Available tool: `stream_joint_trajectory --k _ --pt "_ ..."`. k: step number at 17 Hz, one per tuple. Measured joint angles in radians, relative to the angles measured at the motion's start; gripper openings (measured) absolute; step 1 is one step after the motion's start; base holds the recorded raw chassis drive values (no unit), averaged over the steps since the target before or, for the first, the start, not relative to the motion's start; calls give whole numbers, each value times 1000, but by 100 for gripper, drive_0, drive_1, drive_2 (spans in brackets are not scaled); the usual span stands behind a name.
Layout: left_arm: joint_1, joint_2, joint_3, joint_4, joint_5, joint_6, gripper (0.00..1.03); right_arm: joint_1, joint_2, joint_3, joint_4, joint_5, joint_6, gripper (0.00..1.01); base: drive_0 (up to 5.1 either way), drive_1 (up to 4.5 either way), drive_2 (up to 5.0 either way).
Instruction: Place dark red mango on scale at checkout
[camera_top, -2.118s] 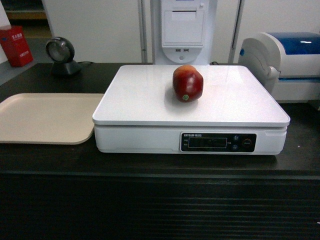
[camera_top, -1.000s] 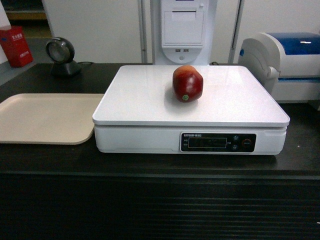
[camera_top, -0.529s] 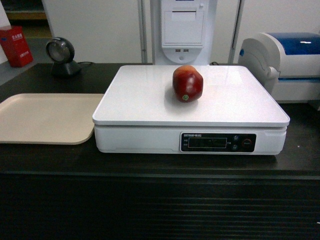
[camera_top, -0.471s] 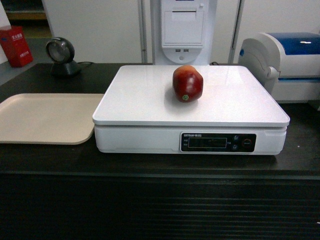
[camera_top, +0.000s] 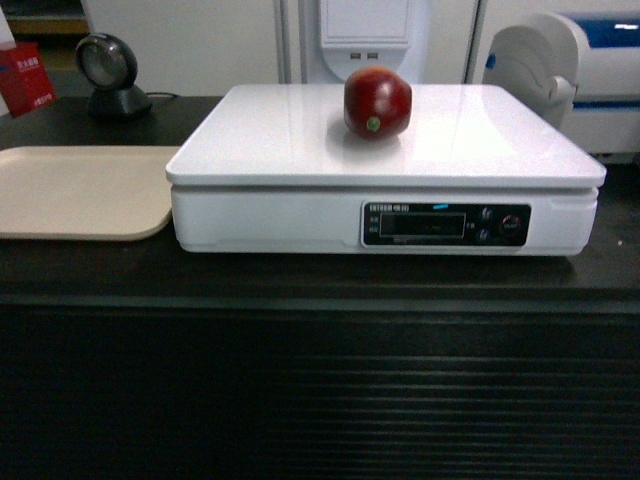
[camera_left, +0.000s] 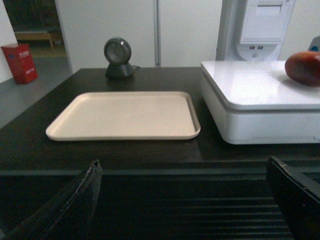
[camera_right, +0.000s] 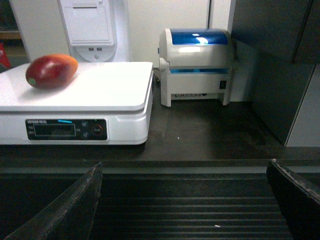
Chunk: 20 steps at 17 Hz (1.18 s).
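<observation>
The dark red mango (camera_top: 377, 101) lies on the white platform of the checkout scale (camera_top: 300, 130), near its middle toward the back. It also shows in the left wrist view, mango (camera_left: 303, 68) on the scale (camera_left: 250, 85), and in the right wrist view, mango (camera_right: 51, 71) on the scale (camera_right: 110, 85). Neither gripper appears in the head view. My left gripper (camera_left: 182, 200) and my right gripper (camera_right: 184, 200) both hang open and empty, low in front of the dark counter's ribbed face, well short of the scale.
A beige tray (camera_top: 70, 190) lies left of the scale on the black counter (camera_top: 300, 285). A round black scanner (camera_top: 105, 65) stands at the back left. A white and blue printer (camera_right: 196, 62) sits right of the scale, a receipt unit (camera_top: 368, 40) behind the scale.
The head view has dropped lower and closer to the counter, so the scale looks larger. The mango has stayed put on the scale.
</observation>
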Motion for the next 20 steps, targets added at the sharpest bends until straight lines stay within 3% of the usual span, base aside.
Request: stream_joint_trajectory --k 20 --pt "0 0 0 0 0 0 98 0 0 0 -1 0 0 98 0 0 0"
